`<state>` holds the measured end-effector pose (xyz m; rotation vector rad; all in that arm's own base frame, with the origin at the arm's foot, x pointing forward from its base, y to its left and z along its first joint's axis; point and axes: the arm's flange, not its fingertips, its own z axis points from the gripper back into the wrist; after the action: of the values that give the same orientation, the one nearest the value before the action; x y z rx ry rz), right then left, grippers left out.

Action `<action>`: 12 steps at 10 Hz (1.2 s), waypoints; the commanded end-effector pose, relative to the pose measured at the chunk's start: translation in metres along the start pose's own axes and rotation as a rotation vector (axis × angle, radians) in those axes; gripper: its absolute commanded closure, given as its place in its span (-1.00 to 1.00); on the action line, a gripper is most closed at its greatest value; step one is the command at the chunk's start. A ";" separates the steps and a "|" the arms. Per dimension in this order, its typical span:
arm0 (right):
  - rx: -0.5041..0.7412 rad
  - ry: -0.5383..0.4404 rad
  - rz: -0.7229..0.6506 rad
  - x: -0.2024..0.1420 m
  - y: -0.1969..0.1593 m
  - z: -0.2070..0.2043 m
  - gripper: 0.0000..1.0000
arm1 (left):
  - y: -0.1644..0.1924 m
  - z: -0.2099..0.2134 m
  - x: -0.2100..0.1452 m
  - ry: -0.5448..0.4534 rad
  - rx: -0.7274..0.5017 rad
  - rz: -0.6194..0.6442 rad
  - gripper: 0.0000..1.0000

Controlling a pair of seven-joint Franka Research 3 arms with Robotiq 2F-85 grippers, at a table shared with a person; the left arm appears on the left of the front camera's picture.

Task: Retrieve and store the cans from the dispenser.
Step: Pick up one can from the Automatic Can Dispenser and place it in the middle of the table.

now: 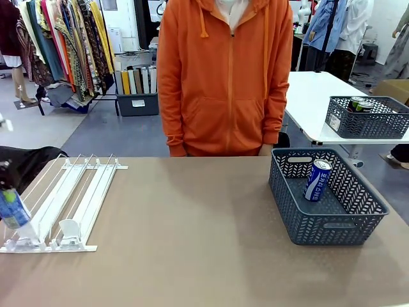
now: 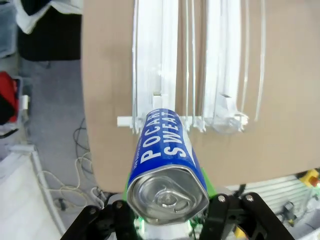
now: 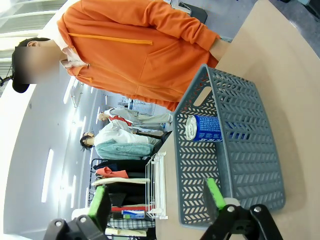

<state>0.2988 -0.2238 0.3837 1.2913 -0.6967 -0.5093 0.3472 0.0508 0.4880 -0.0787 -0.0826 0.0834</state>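
The brown table (image 1: 192,256) stretches across the foreground under even indoor light. Beyond it the floor (image 1: 108,134) is grey, paler toward the left. A clothes rack (image 1: 64,45) of colourful garments hangs at the back left, with a grey bin (image 1: 137,102) of upright folders beside it. At the back right stands a second, white table (image 1: 313,102) carrying a grey perforated basket (image 1: 367,118). Hanging shirts (image 1: 339,25) show behind it, against a pale wall (image 1: 383,19).

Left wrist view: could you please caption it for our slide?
Left gripper holds a blue can above the table edge, just off the dispenser's front lip.
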 end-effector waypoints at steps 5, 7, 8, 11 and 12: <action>0.004 0.003 0.002 0.001 0.003 0.001 -1.00 | -0.012 0.095 -0.026 -0.066 -0.093 0.028 1.00; 0.004 0.003 0.002 0.001 0.003 0.001 -1.00 | -0.012 0.104 -0.037 -0.051 -0.047 0.006 1.00; 0.004 0.003 0.002 0.001 0.003 0.001 -1.00 | -0.012 0.104 -0.037 -0.051 -0.047 0.006 1.00; 0.004 0.003 0.002 0.001 0.003 0.001 -1.00 | -0.012 0.104 -0.037 -0.051 -0.047 0.006 1.00; 0.004 0.003 0.002 0.001 0.003 0.001 -1.00 | -0.013 0.099 -0.033 -0.043 -0.063 0.012 1.00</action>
<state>0.2989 -0.2237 0.3837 1.2913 -0.6966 -0.5091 0.3060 0.0423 0.5852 -0.1386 -0.1275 0.0932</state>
